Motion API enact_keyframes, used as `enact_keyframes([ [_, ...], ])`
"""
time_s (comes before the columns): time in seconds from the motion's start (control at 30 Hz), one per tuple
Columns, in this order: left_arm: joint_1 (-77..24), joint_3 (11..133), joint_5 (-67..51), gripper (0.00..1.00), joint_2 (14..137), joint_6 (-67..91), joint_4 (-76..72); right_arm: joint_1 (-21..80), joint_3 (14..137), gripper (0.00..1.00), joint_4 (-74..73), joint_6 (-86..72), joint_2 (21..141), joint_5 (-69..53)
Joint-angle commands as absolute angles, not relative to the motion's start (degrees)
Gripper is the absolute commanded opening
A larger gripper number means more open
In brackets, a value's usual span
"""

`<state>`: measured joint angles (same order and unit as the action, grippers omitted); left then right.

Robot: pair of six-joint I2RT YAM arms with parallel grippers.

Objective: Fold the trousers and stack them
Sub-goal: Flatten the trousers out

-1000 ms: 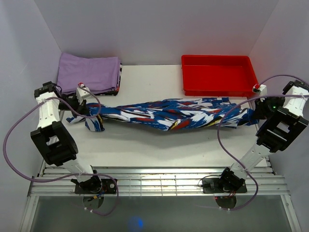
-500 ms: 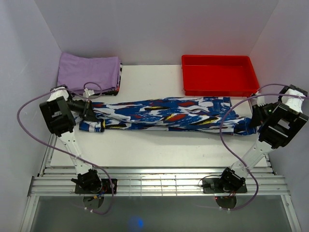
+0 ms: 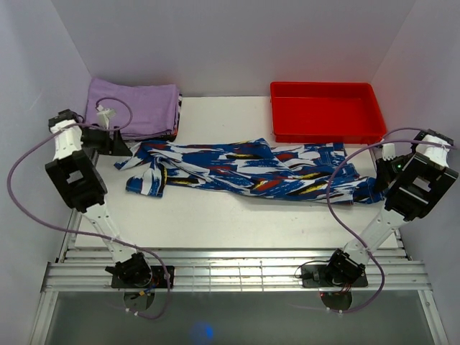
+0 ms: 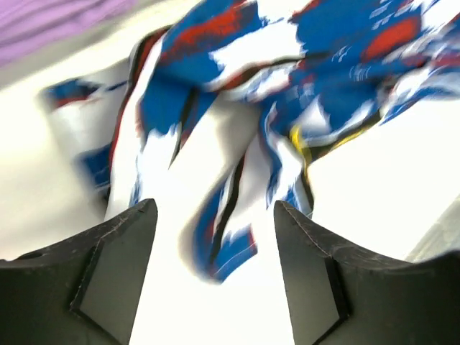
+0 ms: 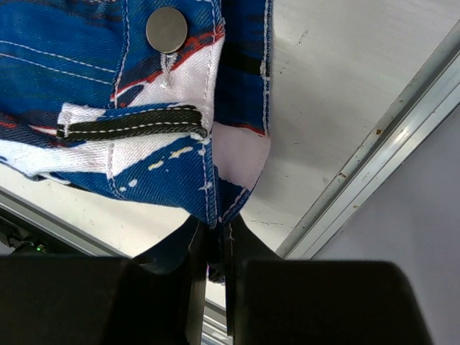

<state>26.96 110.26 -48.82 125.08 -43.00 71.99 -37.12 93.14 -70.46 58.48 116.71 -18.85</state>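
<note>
The trousers (image 3: 244, 167), printed in blue, white, red and black, lie stretched left to right across the white table. My left gripper (image 3: 122, 146) is open just left of their leg ends, with nothing between its fingers; the left wrist view shows the loose leg ends (image 4: 237, 144) lying beyond the open jaws. At the right end, my right gripper (image 3: 379, 185) is shut on the waistband edge (image 5: 215, 208). A metal button (image 5: 167, 29) and a black belt loop show there.
A folded lilac-purple cloth (image 3: 133, 108) lies at the back left, right behind the left gripper. A red tray (image 3: 325, 111) stands at the back right. The table's metal rail (image 5: 374, 180) runs close beside the right gripper.
The left gripper has let go of the leg ends and drawn back to the left and rear. The freed trousers have slackened and spread on the table. The right gripper has kept its hold.
</note>
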Motion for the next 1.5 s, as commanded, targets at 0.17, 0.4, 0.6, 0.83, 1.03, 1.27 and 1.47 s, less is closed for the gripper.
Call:
enact_keyframes([
  [0.17, 27.6, 77.2, -38.3, 0.74, 93.3, -82.6, 69.6, -38.7, 91.5, 0.08, -64.2, 56.7, 116.0, -17.8],
  [0.4, 20.8, 62.3, -36.3, 0.75, 89.1, -94.0, 56.9, -38.1, 92.4, 0.08, -64.8, 56.5, 115.8, -17.4],
  [0.6, 12.9, 59.9, -32.2, 0.77, 94.2, -91.4, 47.0, -38.1, 92.6, 0.08, -64.9, 56.5, 115.1, -17.3],
  [0.83, 10.2, 58.7, -27.6, 0.74, 99.6, -92.4, 47.4, -38.0, 93.0, 0.08, -65.0, 56.2, 114.6, -17.1],
  [1.03, 10.2, 54.9, -26.3, 0.63, 98.8, -92.4, 49.8, -38.0, 93.3, 0.08, -65.6, 56.5, 113.6, -17.8],
  [1.27, 17.9, 67.0, -39.0, 0.00, 98.1, -82.7, 62.5, -38.1, 94.8, 0.08, -66.4, 57.0, 111.2, -18.2],
  [1.47, 32.8, 86.9, -50.1, 0.00, 102.5, -72.4, 80.5, -39.4, 95.6, 0.08, -66.5, 55.9, 109.9, -17.0],
])
